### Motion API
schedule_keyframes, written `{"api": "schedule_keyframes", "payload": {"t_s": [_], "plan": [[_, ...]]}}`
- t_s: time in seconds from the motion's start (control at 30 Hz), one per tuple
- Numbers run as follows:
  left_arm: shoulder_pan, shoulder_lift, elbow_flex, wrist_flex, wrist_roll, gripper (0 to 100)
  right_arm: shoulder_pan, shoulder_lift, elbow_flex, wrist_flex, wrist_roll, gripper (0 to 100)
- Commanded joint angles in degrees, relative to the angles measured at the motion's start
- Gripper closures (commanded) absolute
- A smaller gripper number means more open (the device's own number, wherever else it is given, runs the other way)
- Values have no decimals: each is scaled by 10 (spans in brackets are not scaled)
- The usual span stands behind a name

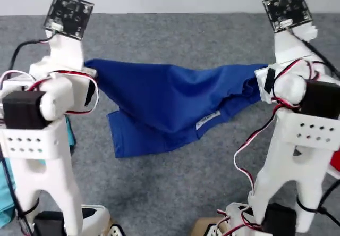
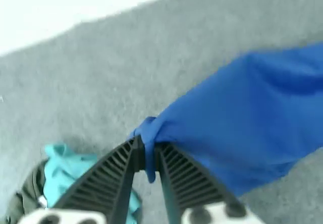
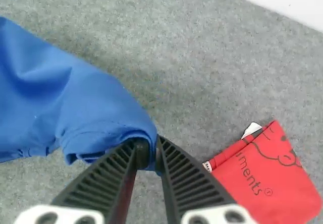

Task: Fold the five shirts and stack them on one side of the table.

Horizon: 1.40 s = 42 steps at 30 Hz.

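One blue cloth shirt (image 1: 170,100) hangs stretched over the grey felt desk (image 1: 180,193), its low part lying on it. The left end effector (image 2: 146,151) is clamped on one bunched corner, the right end effector (image 3: 146,147) on another. A teal cloth shirt (image 2: 60,166) and a red printed shirt (image 3: 267,176) lie off to the sides, both partly cut off.

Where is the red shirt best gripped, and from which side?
Probably at the corner with the white label, coming from above on the side of the right gripper. The red shirt lies flat on the grey table, and that corner is its nearest free edge. That gripper is now shut on the blue shirt.
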Motion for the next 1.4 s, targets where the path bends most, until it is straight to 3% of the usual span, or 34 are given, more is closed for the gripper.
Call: {"api": "schedule_keyframes", "payload": {"t_s": [0.0,0.2,0.43,0.8,1.03,1.23,1.37], "plan": [[-30,5,24,12,3,993,-3,-7,-4,0,6,988],[-109,41,120,12,-34,983,-4,-34,-4,-7,28,988],[-235,112,133,-9,-64,859,-4,-49,-4,-40,60,988],[-237,124,130,-33,-94,858,-8,-45,-61,-43,60,988],[-79,60,160,13,-91,859,-87,-39,-86,-32,80,988],[131,0,241,11,-65,855,-92,9,-86,-32,76,988],[224,36,324,-29,-50,823,-95,22,-86,-32,76,988]]}}
